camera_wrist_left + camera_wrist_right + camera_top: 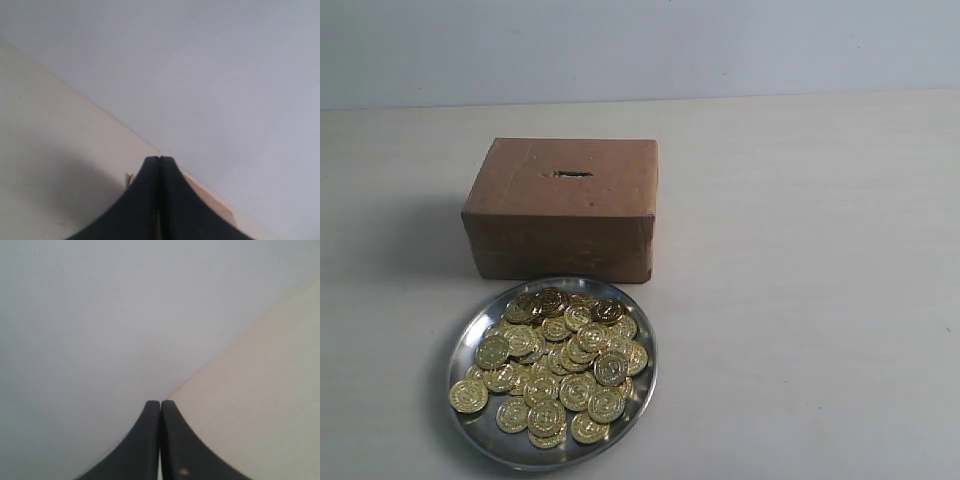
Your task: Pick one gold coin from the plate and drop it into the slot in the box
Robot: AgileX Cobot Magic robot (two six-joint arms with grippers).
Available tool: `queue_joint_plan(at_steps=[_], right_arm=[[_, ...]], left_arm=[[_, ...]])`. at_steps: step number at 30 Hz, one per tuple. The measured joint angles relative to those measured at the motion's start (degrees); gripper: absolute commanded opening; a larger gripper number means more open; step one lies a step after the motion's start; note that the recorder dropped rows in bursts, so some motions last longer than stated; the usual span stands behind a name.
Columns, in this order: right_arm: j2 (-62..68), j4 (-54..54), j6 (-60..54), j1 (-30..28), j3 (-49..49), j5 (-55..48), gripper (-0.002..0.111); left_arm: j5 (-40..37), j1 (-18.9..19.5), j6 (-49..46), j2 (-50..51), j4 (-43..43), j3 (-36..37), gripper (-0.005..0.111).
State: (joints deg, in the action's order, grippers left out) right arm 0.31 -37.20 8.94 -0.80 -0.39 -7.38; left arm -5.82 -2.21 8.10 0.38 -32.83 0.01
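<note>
Left claw (pixel 159 160): fingers pressed together, nothing between them. A brown sliver shows behind it, possibly the box (pixel 215 202); too little is visible to be sure. Right claw (pixel 160 403): fingers likewise together, empty, pale surface (pixel 260 405) beyond. Exterior view: neither claw in frame. The box sits centre-left, slot (pixel 572 174) in its top face. Steel plate (pixel 480 430) just below it, lower left-centre, heaped with gold coins (pixel 555 365).

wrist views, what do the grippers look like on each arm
The left gripper and right gripper look alike: smooth matte black jaws, broad at the base, curving to narrow rounded tips. The right has a small orange speck near its base. No cables or markings show.
</note>
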Motion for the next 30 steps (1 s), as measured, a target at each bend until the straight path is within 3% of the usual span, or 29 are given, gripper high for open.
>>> queue_joint_plan(at_steps=[2,4,6,11,14,20,24,30], right_arm=[[0.0,-0.9,-1.4,0.0,-4.7,-6.3,0.0],[1.3,-1.2,-7.2,0.0,-13.6,-12.1,0.0],[11.7,-1.4,-15.3,0.0,-26.6,-21.5,0.0],[39.8,-1.5,-29.3,0.0,-41.4,-37.0,0.0],[54.8,-3.2,-34.3,0.3,-43.7,-39.0,0.0],[68.6,-5.1,-40.7,4.2,-43.7,-40.5,0.0],[72.6,-5.8,-43.3,7.1,-43.7,-40.6,0.0],[73.7,-6.4,-44.4,8.6,-43.7,-40.3,0.0]], left_arm=[[-1.1,0.0,0.1,0.0,-0.3,-1.3,0.0],[-5.4,-0.6,-6.6,1.4,0.1,-7.6,0.0],[-12.8,-2.9,-25.8,10.2,0.2,-18.7,0.0],[-27.7,-7.1,-59.1,40.3,-0.7,-38.9,0.0],[-36.0,-10.2,-55.1,61.0,-0.6,-48.2,0.0],[-49.8,-12.9,-39.4,85.6,9.8,-58.3,0.0],[-57.0,-16.8,-35.6,96.7,13.5,-61.1,0.0],[-55.2,-25.1,-29.7,102.9,16.2,-61.6,0.002]])
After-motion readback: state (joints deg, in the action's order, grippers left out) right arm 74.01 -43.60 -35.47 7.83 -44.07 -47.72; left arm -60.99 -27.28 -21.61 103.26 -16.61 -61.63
